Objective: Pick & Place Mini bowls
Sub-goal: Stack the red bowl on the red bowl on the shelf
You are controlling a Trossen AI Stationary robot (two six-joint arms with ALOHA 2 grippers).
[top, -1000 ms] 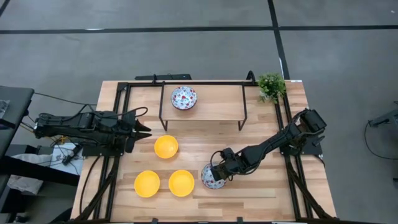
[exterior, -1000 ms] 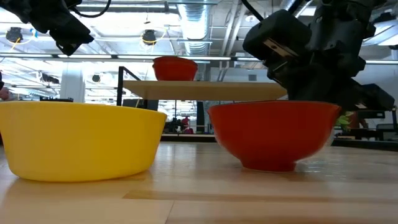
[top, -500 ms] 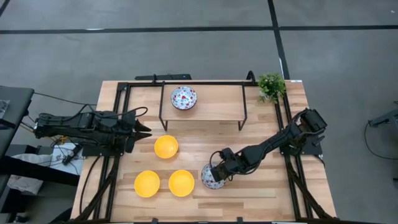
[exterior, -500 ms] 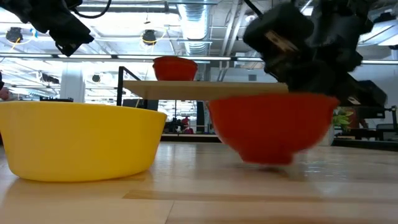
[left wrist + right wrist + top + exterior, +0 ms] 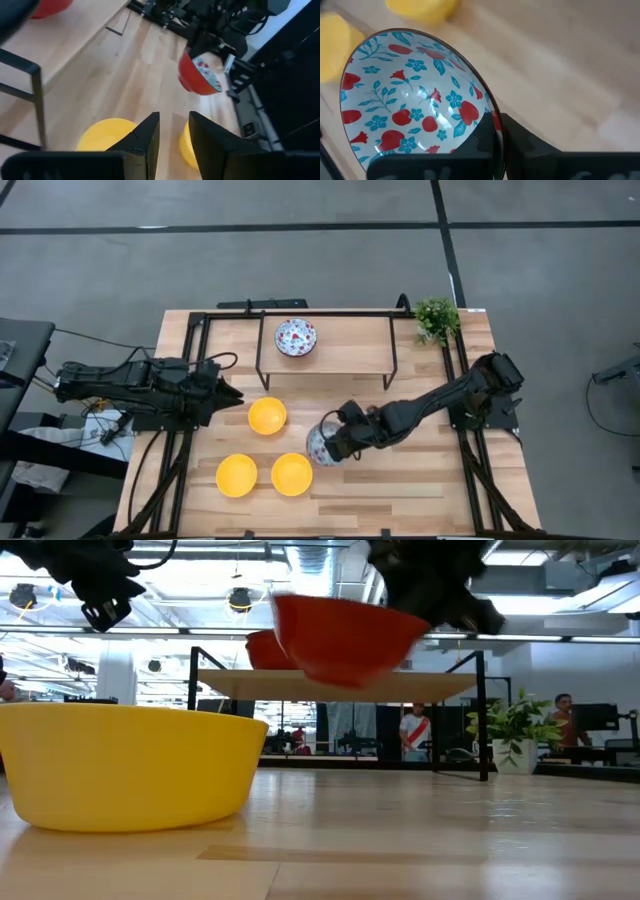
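Desk (image 5: 420, 480): three yellow bowls (image 5: 267, 416) (image 5: 236, 476) (image 5: 291, 474), potted plant (image 5: 435, 317) (corner), shelf (image 5: 350, 340).
Shelf: one floral bowl (image 5: 295, 337).

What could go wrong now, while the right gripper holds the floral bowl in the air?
1. The right gripper pinches the floral bowl only by its rim, and the bowl hangs tilted above the table, so it might slip and fall.
2. The bowl is carried close beside the yellow bowls; lowering too early could hit one.
3. The left gripper waits near the path.
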